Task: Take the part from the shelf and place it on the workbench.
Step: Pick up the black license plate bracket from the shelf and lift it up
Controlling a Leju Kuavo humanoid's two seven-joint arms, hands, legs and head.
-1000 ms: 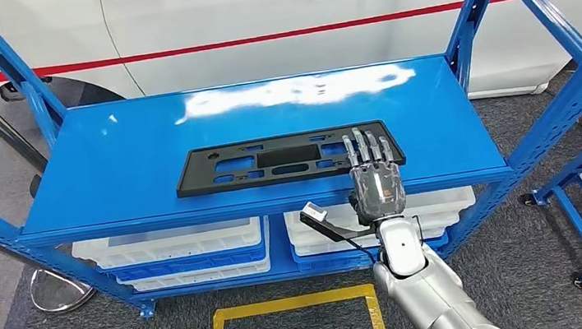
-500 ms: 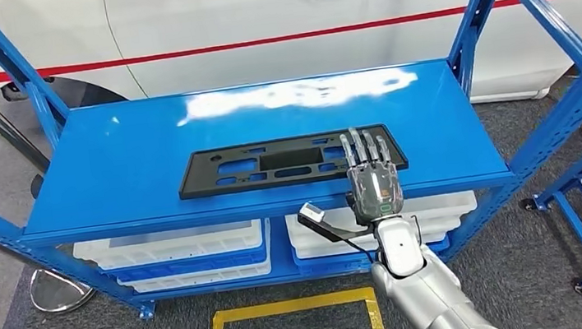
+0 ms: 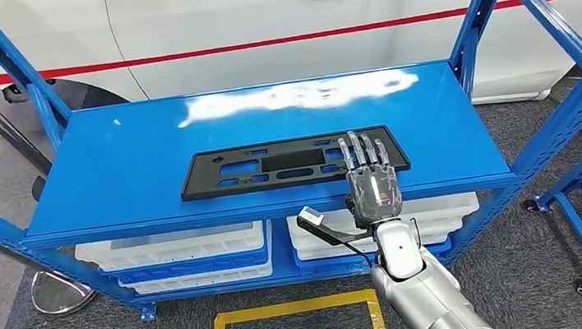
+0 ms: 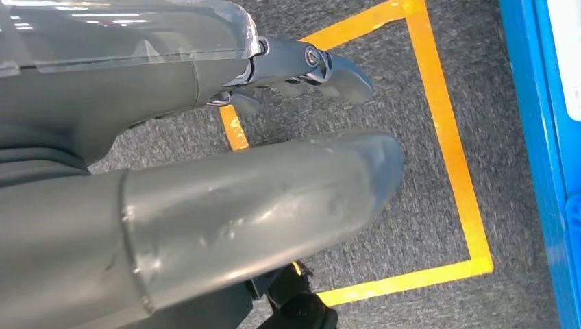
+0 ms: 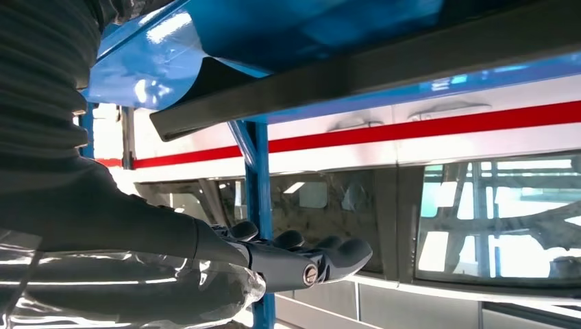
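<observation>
The right arm point(image 3: 426, 294) is all brushed silver, chunky rounded segments, with a smooth white-ish oval shell at the wrist. A thin black cable loops off the wrist to a little black bracket tipped with a pale block, looks like the wrist camera point(image 3: 313, 216). The right hand point(image 3: 372, 180) has a glossy dark grey back plate with a faint greenish sheen, and dark segmented metal fingers with lighter silver links. Up close from the wrist you can see a grey ribbed cover, clear plastic casing over the knuckles and a small round screw at the finger hinge. The left hand point(image 4: 226, 171) is the same deal: fat matte grey thumb, a bit scuffed, clear shell, silver pivot screw.
</observation>
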